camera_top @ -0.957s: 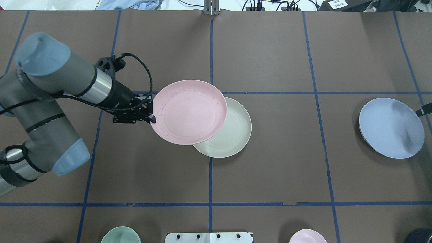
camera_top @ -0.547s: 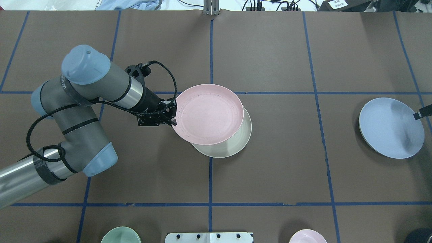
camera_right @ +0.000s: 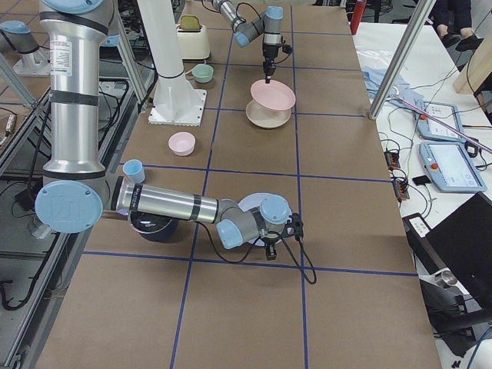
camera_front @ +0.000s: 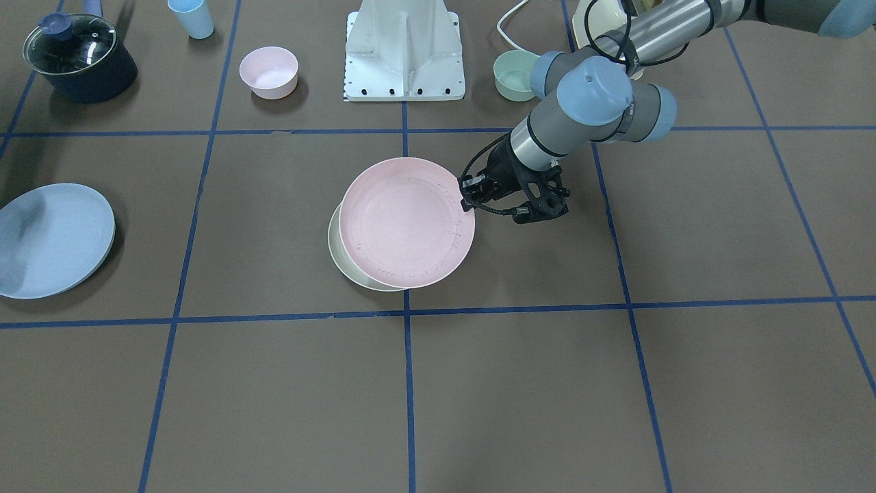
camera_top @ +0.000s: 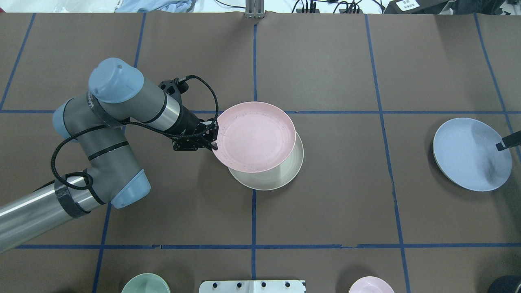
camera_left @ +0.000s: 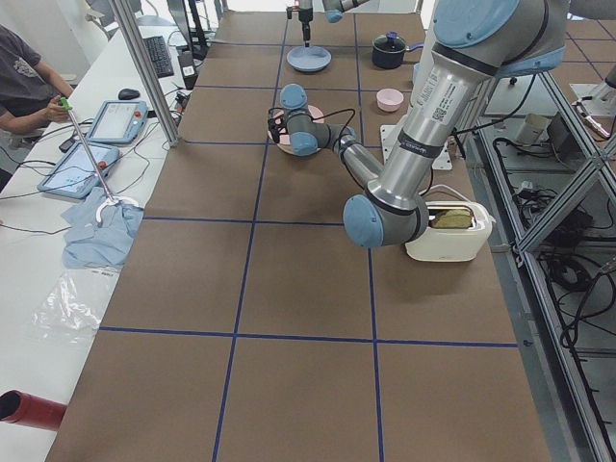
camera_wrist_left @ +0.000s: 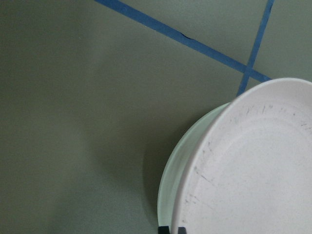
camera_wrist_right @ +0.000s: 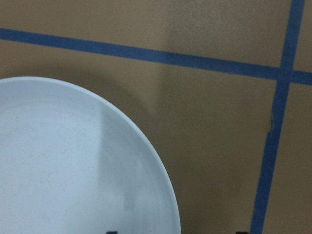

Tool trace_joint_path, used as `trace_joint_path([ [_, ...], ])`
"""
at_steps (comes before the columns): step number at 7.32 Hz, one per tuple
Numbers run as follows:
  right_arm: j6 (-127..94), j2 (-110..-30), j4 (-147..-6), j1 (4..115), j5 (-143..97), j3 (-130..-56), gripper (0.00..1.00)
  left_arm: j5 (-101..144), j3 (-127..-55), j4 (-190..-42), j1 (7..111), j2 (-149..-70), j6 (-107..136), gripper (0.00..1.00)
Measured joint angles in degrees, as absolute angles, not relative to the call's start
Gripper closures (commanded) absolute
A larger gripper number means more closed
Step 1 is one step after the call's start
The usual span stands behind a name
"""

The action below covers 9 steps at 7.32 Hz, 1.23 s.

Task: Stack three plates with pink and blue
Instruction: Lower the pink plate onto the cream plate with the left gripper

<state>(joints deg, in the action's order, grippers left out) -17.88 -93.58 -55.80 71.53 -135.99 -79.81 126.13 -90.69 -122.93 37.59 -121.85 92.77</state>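
- The left gripper (camera_top: 211, 143) was shut narrow on the near rim of the pink plate (camera_top: 255, 136).
- The pink plate was held out past the fingers, over the cream plate (camera_top: 281, 177), overlapping it but off-centre.
- Step judged: pink being set on cream, not yet let go.
- Next move judged: pink carried slightly further out until the rims line up, lowered flat, then released.
- The right gripper (camera_top: 504, 143) was at the rim of the blue plate (camera_top: 468, 154), jaws seen wide, nothing gripped.
- Blue stacking judged still to do.
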Motion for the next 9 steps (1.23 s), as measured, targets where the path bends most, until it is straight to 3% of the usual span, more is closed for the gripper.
trace_joint_path([
  [2, -17.90, -93.67, -55.88, 71.07, -136.04, -79.60, 0.23, 126.12, -88.30, -125.85, 37.27, -122.34, 92.96, 1.00],
  [3, -17.92, -93.69, -55.92, 70.84, -136.05, -79.33, 0.39, 126.10, -87.96, -126.28, 37.07, -122.53, 93.01, 1.00],
  [4, -17.97, -93.69, -55.94, 70.64, -136.08, -79.08, 0.75, 126.07, -87.63, -126.48, 36.78, -122.67, 93.01, 1.00],
  [5, -18.08, -93.69, -56.00, 70.50, -136.11, -78.95, 1.00, 125.91, -87.01, -126.80, 36.48, -122.87, 93.00, 1.00],
  [6, -18.19, -93.69, -56.09, 70.45, -136.27, -78.94, 1.00, 125.26, -86.20, -127.53, 35.98, -123.07, 93.01, 0.79],
  [7, -18.25, -93.68, -56.09, 70.42, -136.68, -78.94, 1.00, 124.36, -85.61, -128.38, 35.31, -123.21, 93.05, 0.01],
  [9, -18.30, -93.54, -56.08, 70.41, -137.69, -79.36, 1.00, 123.68, -85.39, -129.39, 34.58, -123.66, 92.93, 0.00],
])
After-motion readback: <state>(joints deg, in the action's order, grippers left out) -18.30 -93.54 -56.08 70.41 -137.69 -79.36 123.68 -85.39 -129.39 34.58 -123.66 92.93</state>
